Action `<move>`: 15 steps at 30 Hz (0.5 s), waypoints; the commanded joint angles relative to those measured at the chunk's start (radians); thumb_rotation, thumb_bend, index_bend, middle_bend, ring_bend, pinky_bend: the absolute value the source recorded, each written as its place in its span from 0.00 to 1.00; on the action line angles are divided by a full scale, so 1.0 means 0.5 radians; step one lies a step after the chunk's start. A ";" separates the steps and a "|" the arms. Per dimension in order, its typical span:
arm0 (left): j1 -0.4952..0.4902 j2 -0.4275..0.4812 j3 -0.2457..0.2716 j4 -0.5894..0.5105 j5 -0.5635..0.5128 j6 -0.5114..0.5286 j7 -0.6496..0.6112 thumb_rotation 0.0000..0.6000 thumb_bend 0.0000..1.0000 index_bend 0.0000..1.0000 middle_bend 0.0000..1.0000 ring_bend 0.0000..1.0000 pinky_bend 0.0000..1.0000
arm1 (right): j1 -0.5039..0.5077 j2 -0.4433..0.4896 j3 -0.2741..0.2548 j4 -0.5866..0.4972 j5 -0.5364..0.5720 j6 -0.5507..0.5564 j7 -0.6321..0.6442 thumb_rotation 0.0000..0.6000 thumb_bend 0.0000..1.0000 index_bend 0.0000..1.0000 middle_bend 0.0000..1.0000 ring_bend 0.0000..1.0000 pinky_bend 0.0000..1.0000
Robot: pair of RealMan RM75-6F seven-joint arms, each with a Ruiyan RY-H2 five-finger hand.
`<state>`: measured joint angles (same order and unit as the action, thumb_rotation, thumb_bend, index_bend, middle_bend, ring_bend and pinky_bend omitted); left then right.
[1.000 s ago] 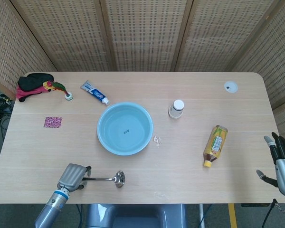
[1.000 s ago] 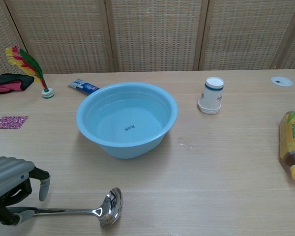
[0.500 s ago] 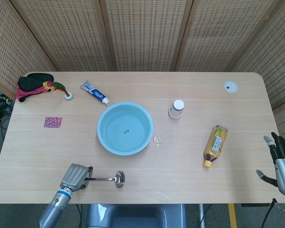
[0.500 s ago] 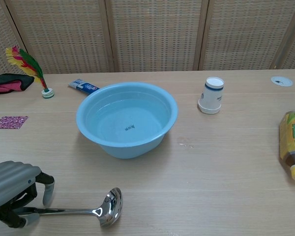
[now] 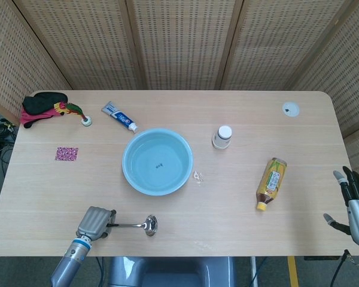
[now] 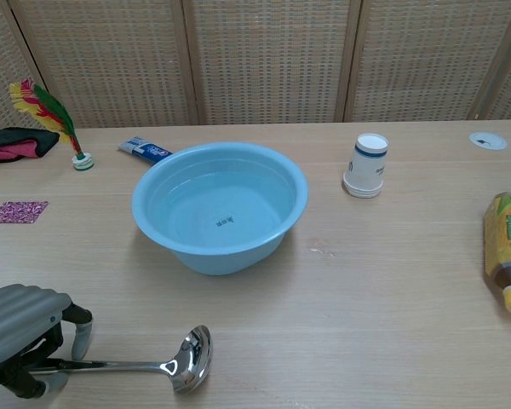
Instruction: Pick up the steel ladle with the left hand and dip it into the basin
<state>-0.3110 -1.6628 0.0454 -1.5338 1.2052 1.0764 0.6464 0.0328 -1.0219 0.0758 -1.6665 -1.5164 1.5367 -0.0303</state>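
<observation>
Ladle [image 6: 166, 366] flat on table, near basin [image 6: 220, 207] | left hand [image 6: 21, 336] curled around handle | right hand [image 5: 356, 200] spread, empty

Light-blue basin [image 5: 157, 161], shiny steel ladle [image 6: 184, 360]

Left hand [image 5: 94, 222]: grey shell, back turned upward, fingers [image 6: 80, 331] curled downward around the handle end of the ladle [image 6: 145, 365]; thumb below the handle, tip toward the fingers. Ladle bowl lies out beyond the fingertips, resting on the table [image 5: 227, 197]. Left forearm [image 5: 67, 268]: silver-grey with a blue band at the wrist, sloping down and back from the hand, off the near table edge.

Right hand [image 5: 354, 206]: head view only, over the table's right edge, upright, dark fingers straight and slightly apart, pointing away from the wrist; thumb held out to its inner side; holds nothing
</observation>
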 commanded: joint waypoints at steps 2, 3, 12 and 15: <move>-0.004 -0.012 -0.001 0.018 -0.014 0.001 -0.003 1.00 0.36 0.53 0.90 0.83 0.96 | 0.000 0.002 0.000 0.001 0.002 -0.001 0.003 1.00 0.00 0.00 0.00 0.00 0.00; -0.005 -0.014 -0.001 0.021 -0.017 0.000 -0.005 1.00 0.37 0.54 0.90 0.83 0.96 | 0.000 0.002 0.000 0.001 0.002 -0.001 0.003 1.00 0.00 0.00 0.00 0.00 0.00; -0.014 -0.021 -0.007 0.032 -0.038 0.017 -0.012 1.00 0.46 0.58 0.90 0.83 0.96 | 0.002 0.000 -0.001 0.004 0.004 -0.004 0.002 1.00 0.00 0.00 0.00 0.00 0.00; -0.016 -0.010 -0.012 0.021 -0.033 0.028 -0.028 1.00 0.48 0.61 0.90 0.83 0.96 | 0.002 0.000 -0.002 0.004 0.004 -0.005 0.002 1.00 0.00 0.00 0.00 0.00 0.00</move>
<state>-0.3185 -1.6690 0.0404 -1.5219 1.1877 1.0891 0.6337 0.0339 -1.0221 0.0750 -1.6646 -1.5145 1.5341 -0.0293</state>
